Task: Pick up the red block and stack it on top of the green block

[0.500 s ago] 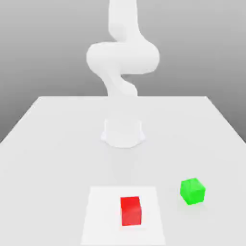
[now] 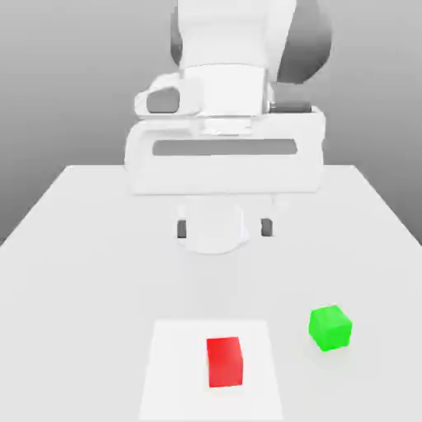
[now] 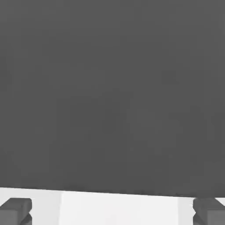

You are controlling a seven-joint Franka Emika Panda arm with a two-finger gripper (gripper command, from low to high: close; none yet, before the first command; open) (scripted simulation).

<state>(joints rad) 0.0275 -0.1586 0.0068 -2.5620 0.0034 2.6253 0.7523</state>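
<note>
Gripper (image 2: 224,228) upright, fingers wide apart

Simulated robot workspace — identified by plain white tabletop (image 2: 99,272), untextured grey backdrop (image 2: 74,74), mounted Panda arm (image 2: 222,91) — rendered with flat, matte surfaces.

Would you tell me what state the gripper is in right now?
Gripper: open, jaws wide apart, holding nothing.

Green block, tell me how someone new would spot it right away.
On the pale table, find the white square. Just beyond its edge on the exterior view's right sits a small cube, the green block; its neighbour on the square is red.
</note>
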